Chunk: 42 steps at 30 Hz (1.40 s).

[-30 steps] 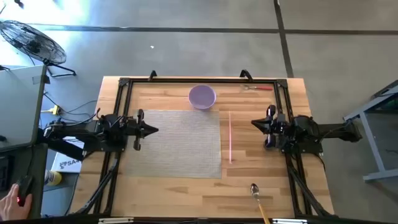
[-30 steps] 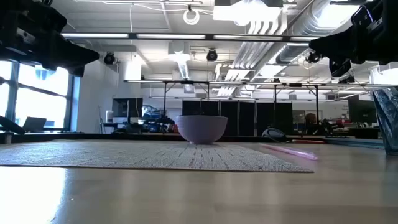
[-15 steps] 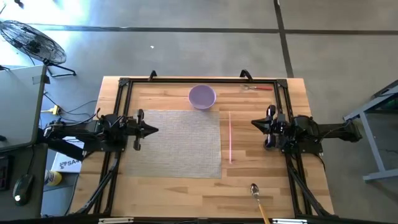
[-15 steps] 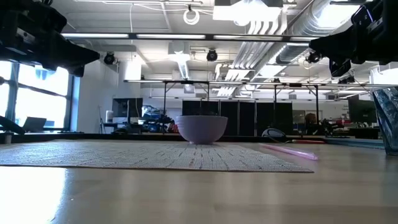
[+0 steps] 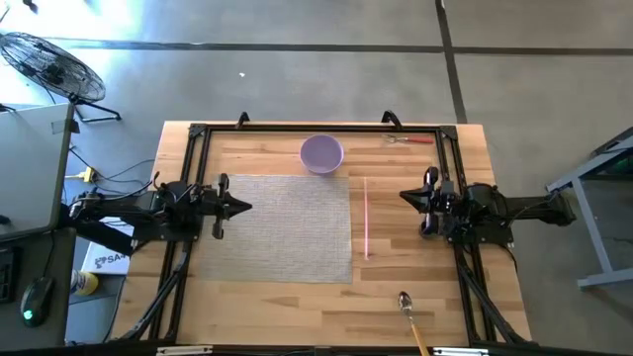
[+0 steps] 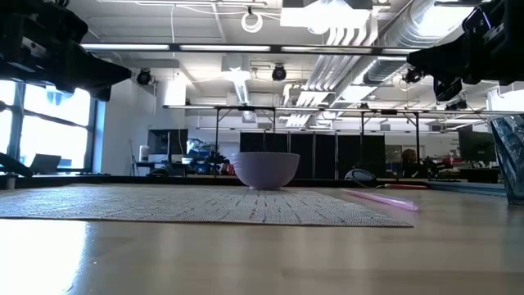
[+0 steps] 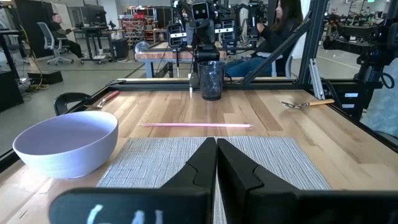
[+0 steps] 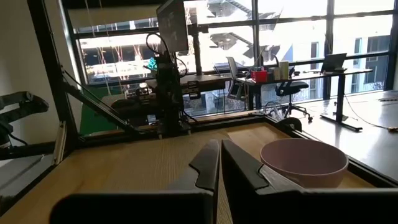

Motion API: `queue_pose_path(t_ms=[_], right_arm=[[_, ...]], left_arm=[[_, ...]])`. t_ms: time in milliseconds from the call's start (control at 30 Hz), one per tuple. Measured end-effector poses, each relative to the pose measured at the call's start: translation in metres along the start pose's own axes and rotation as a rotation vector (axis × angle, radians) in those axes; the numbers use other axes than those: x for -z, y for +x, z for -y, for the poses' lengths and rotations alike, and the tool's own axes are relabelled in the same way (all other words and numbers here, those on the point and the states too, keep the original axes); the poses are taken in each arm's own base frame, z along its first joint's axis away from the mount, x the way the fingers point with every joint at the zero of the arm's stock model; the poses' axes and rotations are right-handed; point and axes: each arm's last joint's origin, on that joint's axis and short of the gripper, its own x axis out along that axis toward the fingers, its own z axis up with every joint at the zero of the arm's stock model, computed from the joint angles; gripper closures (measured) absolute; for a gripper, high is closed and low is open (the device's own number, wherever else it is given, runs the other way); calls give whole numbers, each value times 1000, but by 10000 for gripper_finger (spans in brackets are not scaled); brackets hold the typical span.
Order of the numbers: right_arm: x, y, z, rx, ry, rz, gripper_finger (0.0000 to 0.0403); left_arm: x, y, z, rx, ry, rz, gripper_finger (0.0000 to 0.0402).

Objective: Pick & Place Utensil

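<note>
A metal spoon with a wooden handle (image 5: 406, 305) lies near the table's near edge, right of centre, and also shows in the left wrist view (image 7: 305, 104). A pink straw (image 5: 367, 218) lies flat on the wood just right of the grey placemat (image 5: 277, 227). A lilac bowl (image 5: 321, 153) stands at the mat's far edge. My left gripper (image 5: 243, 207) hovers shut over the mat's left edge, fingers (image 7: 216, 158) closed together. My right gripper (image 5: 406, 196) hovers shut to the right of the straw, its fingers (image 8: 220, 158) together too. Neither touches anything.
A red-handled utensil (image 5: 410, 139) lies by the far right corner. A clear cup (image 7: 211, 79) stands under the right arm and also shows in the low view (image 6: 512, 160). A black frame (image 5: 198, 131) rims the table. People sit in the room beyond.
Both arms have kept still and nothing on the table has moved. A person's hand that was on the mouse beside the table's near left has gone out of view.
</note>
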Motion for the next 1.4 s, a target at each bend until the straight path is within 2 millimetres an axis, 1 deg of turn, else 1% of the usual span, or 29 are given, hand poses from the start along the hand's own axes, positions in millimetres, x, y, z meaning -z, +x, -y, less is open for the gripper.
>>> queue_pose_path(t_ms=[800,1000,1267,1400], right_arm=[[0,0,0,0,0,0,391],[0,0,0,1,0,0,391],[0,0,0,0,0,0,391],[0,0,0,0,0,0,391]], left_arm=[[0,0,0,0,-1,3,392],[-5,0,0,16,-87,47,392],[-12,0,-4,-121,-184,132,392],[-16,3,-5,-151,-217,170,392]])
